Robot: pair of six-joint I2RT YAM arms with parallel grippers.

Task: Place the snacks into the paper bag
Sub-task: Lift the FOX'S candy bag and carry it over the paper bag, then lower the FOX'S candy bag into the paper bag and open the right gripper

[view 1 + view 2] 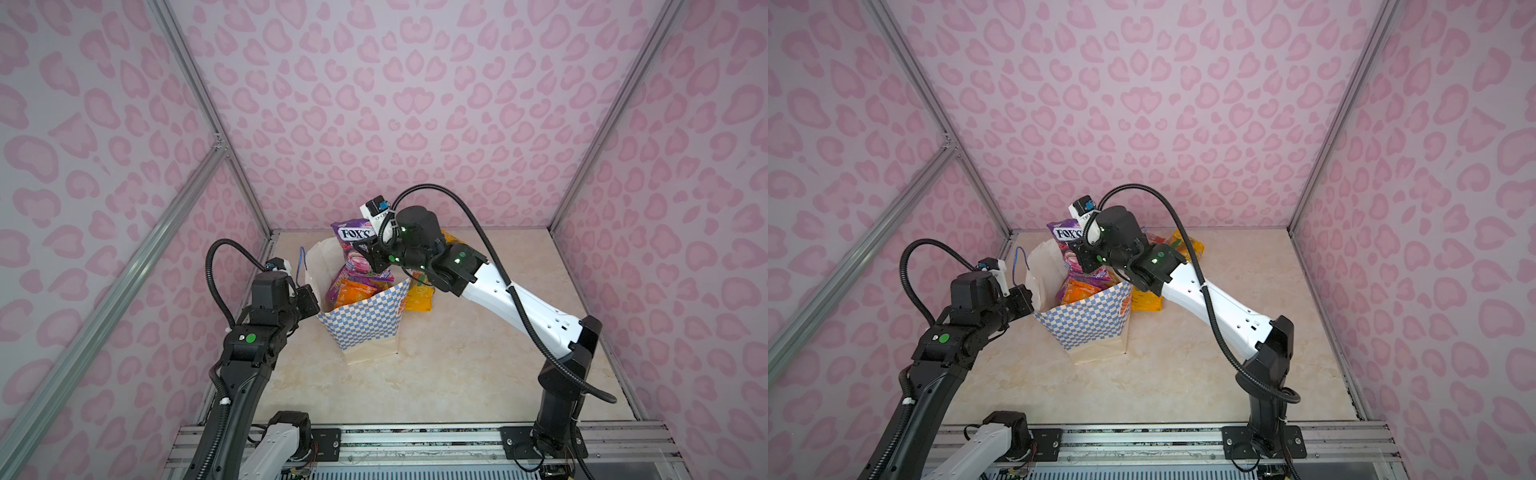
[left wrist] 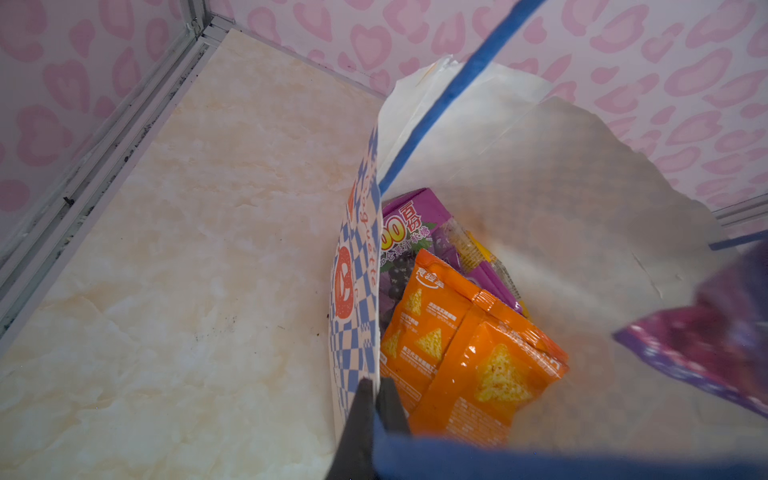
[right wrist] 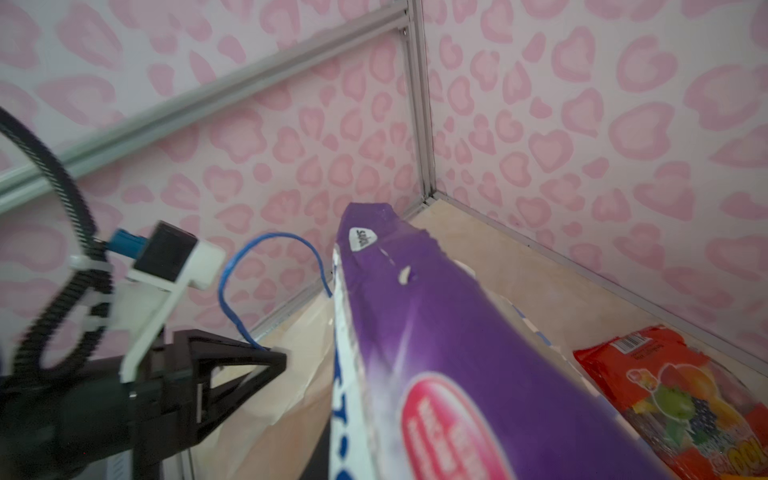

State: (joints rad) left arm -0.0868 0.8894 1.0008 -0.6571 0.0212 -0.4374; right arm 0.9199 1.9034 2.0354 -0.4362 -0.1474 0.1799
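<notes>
The paper bag (image 1: 365, 322) (image 1: 1084, 322) stands open mid-table, its blue-and-white checkered band facing the front. My left gripper (image 1: 311, 300) (image 1: 1023, 300) (image 2: 376, 384) is shut on the bag's left rim (image 2: 357, 291). Above the bag's mouth my right gripper (image 1: 376, 259) (image 1: 1082, 259) is shut on the purple FOX'S packet (image 1: 353, 235) (image 1: 1064, 237) (image 3: 436, 332), which stands upright; that packet hides the jaws in the right wrist view. Inside the bag lie two orange packets (image 2: 478, 365) (image 1: 357, 293) and a purple one (image 2: 415, 232).
A yellow packet (image 1: 417, 297) (image 1: 1146, 301) lies on the table against the bag's right side, under my right arm. A red fruit packet (image 3: 681, 403) (image 1: 1156, 240) and an orange-yellow one (image 1: 1187, 245) lie near the back wall. A blue cord handle (image 3: 266, 266) loops above the bag.
</notes>
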